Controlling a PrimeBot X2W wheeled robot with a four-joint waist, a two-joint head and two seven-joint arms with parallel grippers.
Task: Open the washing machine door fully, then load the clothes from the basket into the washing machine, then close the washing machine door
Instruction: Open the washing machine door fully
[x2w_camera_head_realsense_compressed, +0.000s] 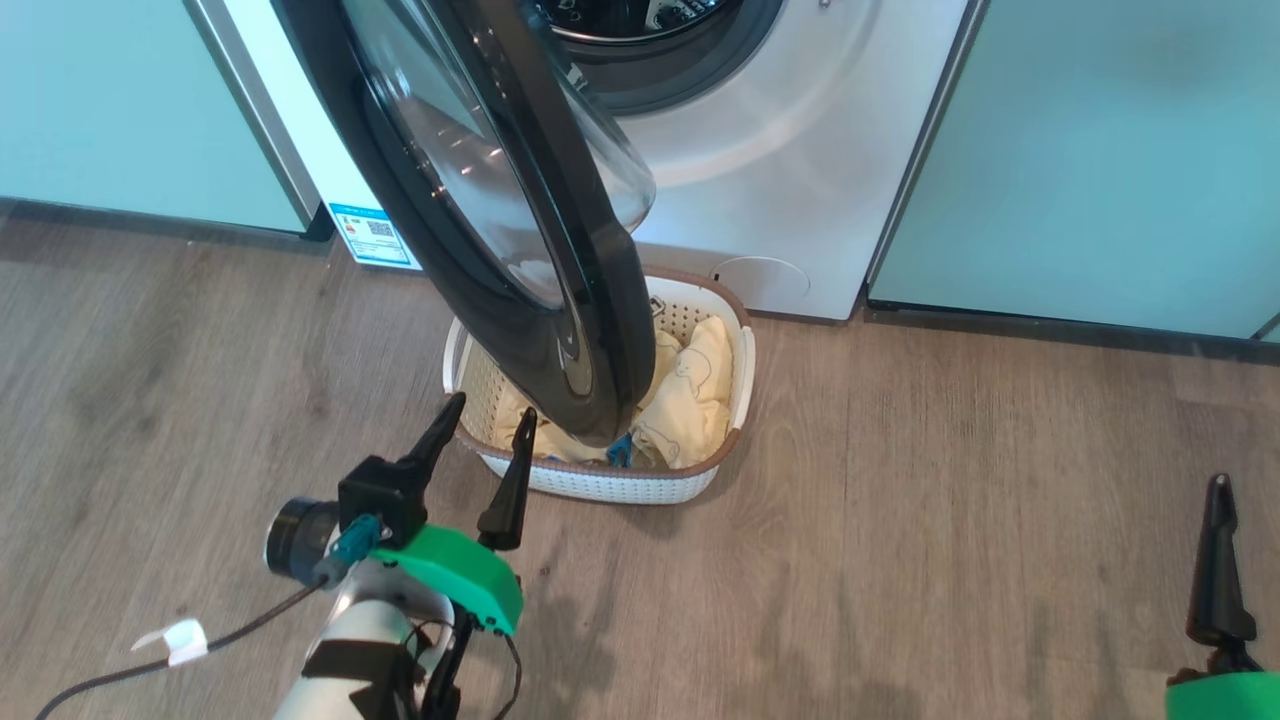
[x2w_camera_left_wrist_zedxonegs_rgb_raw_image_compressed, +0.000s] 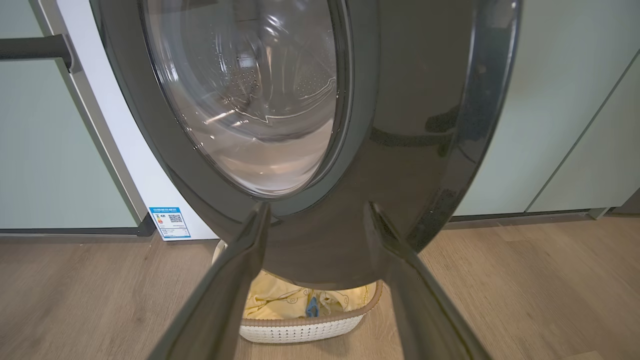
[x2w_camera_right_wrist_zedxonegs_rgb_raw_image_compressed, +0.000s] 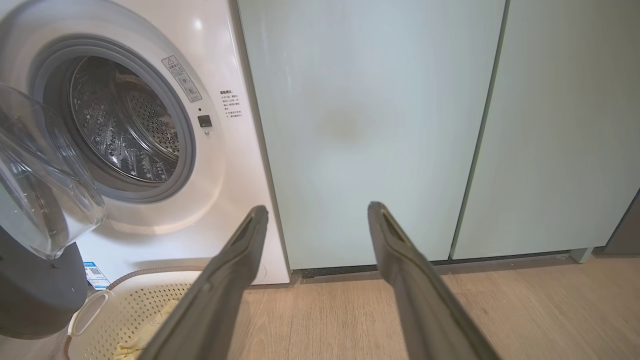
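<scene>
The washing machine stands white between mint cabinets, its drum exposed. The washing machine door, black-rimmed with a clear glass bowl, swings out partway over the basket. Pale yellow clothes lie in the cream perforated basket on the floor. My left gripper is open, its fingers just left of the door's lower rim and at the basket's near-left edge. In the left wrist view the door looms close ahead of the open left gripper. My right gripper is open and empty, facing the cabinet.
Mint-green cabinet panels flank the machine on both sides. A blue sticker sits at the machine's lower left. Wood floor stretches right of the basket. A cable with a white tag trails from my left arm.
</scene>
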